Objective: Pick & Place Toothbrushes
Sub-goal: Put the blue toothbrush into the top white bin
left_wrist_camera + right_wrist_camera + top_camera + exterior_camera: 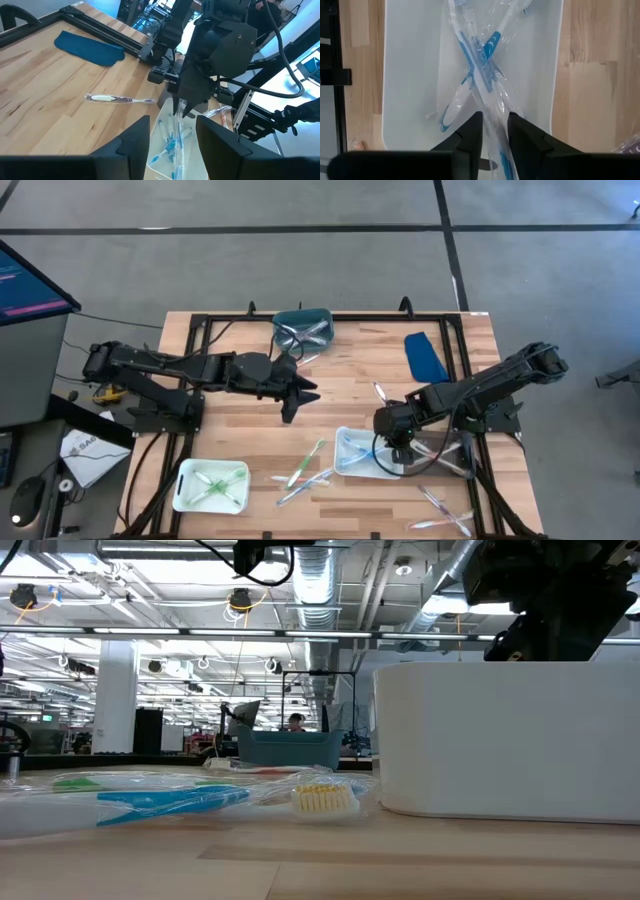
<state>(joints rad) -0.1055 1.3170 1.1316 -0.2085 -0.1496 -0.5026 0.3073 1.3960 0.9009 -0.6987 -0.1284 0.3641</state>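
My right gripper [495, 131] hangs over the white tray [352, 442] at the table's near right, fingers close on either side of a clear-wrapped blue toothbrush [481, 75]. Other blue toothbrushes [454, 102] lie in that tray. My left gripper [300, 394] hovers open over the table's middle, touching nothing. Loose wrapped toothbrushes lie flat on the wood left of the tray [305, 466], at the near right corner [446, 506] and behind the tray [119, 99]. My right gripper has its two fingers part open around the wrapped blue toothbrush, at a place along the handle [493, 119]. The fingers [183, 107] come steeply from above. The brush lies slanting in the white tray across the other blue brushes.
A white tray with green toothbrushes [211, 486] stands at the near left. A teal bin [303, 327] with toothbrushes sits at the far edge, a blue flat piece [425, 355] at the far right. Pink-wrapped brushes [447, 456] lie right of the white tray. Black rails frame the table.
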